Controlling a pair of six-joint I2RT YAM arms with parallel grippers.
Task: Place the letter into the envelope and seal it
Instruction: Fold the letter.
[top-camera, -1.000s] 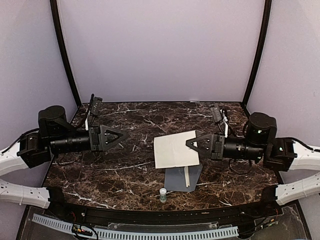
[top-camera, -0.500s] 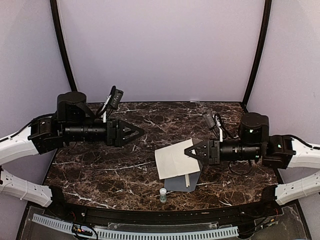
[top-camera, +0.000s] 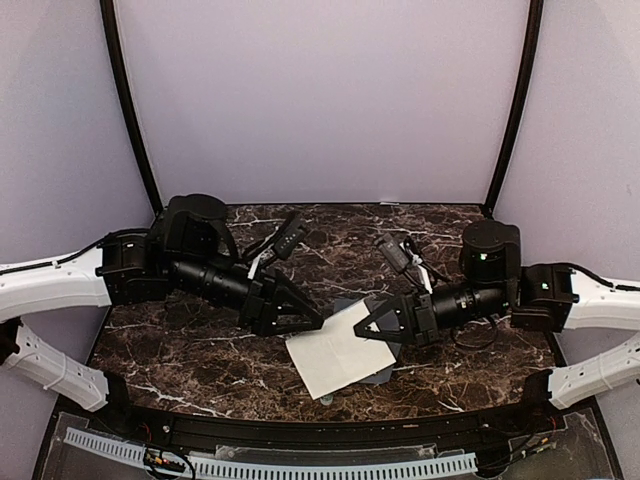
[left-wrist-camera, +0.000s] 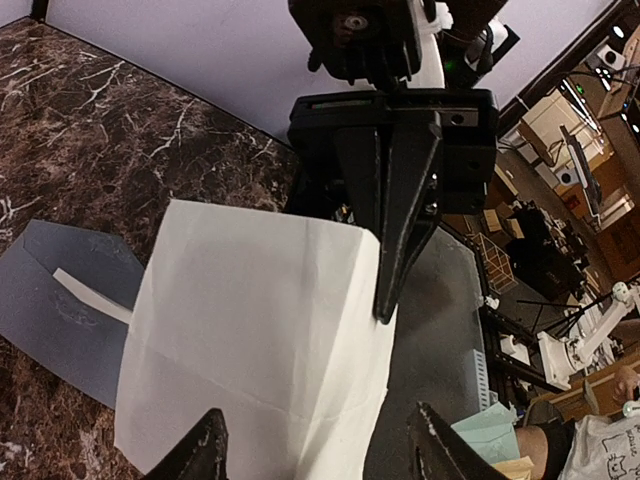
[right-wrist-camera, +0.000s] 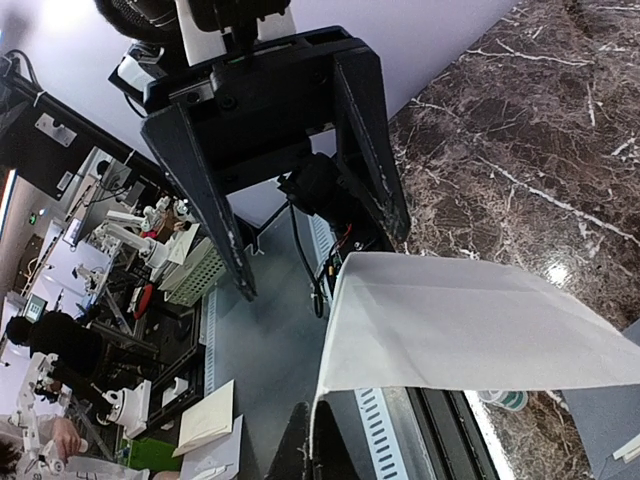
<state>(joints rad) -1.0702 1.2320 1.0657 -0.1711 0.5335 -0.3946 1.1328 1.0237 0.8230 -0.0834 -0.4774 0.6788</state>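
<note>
Dark marble bench (top-camera: 200, 350) carries the envelope (left-wrist-camera: 50, 330) on its near side, flap open. My right pincer (top-camera: 365, 330) pinches the letter (top-camera: 335, 355) above it, and my left pincer (top-camera: 312, 322) is spread at its left edge. Inserting and sealing remain.

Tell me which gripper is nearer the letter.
Right. The right gripper is shut on the letter, pinching its right side. The left gripper is open at the letter's left side, close to it but not gripping it.

Lilac walls (top-camera: 320, 100) — dark marble table (top-camera: 200, 350), white-veined.
</note>
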